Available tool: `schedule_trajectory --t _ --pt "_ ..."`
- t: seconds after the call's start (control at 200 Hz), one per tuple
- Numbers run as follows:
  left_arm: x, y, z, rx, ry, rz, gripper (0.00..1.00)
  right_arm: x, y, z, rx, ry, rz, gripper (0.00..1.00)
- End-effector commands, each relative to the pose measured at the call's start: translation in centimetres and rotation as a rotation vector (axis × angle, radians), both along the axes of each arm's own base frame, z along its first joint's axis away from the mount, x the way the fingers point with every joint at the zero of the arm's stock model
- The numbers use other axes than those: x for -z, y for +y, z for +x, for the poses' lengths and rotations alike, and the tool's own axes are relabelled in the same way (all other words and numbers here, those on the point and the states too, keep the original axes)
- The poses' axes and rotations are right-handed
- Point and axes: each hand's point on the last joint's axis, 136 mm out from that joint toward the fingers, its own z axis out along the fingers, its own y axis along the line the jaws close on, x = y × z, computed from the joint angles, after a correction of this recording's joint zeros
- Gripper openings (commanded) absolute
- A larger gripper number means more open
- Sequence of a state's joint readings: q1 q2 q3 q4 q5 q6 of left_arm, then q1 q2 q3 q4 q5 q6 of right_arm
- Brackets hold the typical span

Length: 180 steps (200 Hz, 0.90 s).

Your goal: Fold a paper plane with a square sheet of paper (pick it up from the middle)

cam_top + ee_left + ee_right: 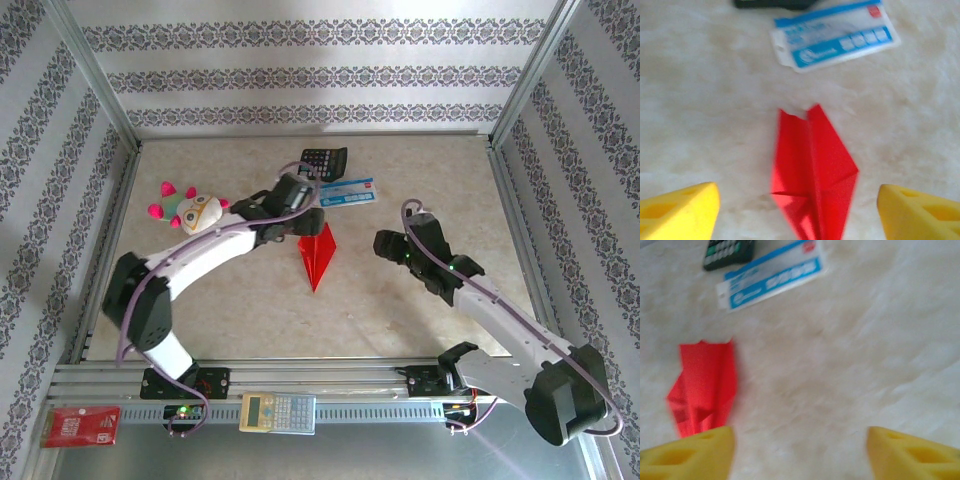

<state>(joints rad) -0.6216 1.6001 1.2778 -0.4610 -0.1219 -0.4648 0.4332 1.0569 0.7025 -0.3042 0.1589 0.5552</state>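
Top external view puts the left gripper [305, 222] at the far end of the paper plane [318, 255]. The plane lies flat on the surface [230, 310] near the middle, its pointed nose toward the arm bases. The right gripper [385, 243] stands to the right of it, apart. The paper reads as a narrow dart with a centre crease, so I judge the step in hand to be letting go and clearing away. To do that well, the left arm should lift straight up before it swings, since paper this light would likely slide or spring open if a finger dragged across a wing. The right arm has free room and can simply pull away to its own side. Neither should sweep toward the blue-and-white packet [347, 191] or the black calculator [325, 160] just beyond the plane.

Left wrist view: the left gripper [797, 197] is spread wide, its yellow fingers [682, 212] either side of the paper plane [812, 170], apparently clear of it and holding nothing. Right wrist view: the right gripper [800, 440] is likewise wide apart and empty, bare surface between its fingers, with the paper plane [705, 387] off to its left
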Motion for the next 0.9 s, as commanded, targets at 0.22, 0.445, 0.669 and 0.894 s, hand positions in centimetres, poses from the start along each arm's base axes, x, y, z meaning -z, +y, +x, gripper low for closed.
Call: schedule_trajectory --t 0.22,0.445,0.669,0.894 --pt "0.6 19.8 -1.0 -0.412 -0.173 0.226 1.0 0.8 -12.4 2.8 0.352 -0.012 -0.626 0.98" --pt "3.5 27.3 -2.4 -0.523 -0.307 0.36 1.0 3.0 -13.2 5.7 0.275 -0.248 -0.538 0.98" --pt "5.5 28.6 -1.1 -0.52 -0.488 0.268 1.0 2.3 -12.6 7.8 0.175 -0.383 -0.368 0.98" --pt "6.3 26.9 1.2 -0.415 -0.522 0.178 1.0 3.5 -11.6 9.3 0.103 -0.446 -0.342 0.98"
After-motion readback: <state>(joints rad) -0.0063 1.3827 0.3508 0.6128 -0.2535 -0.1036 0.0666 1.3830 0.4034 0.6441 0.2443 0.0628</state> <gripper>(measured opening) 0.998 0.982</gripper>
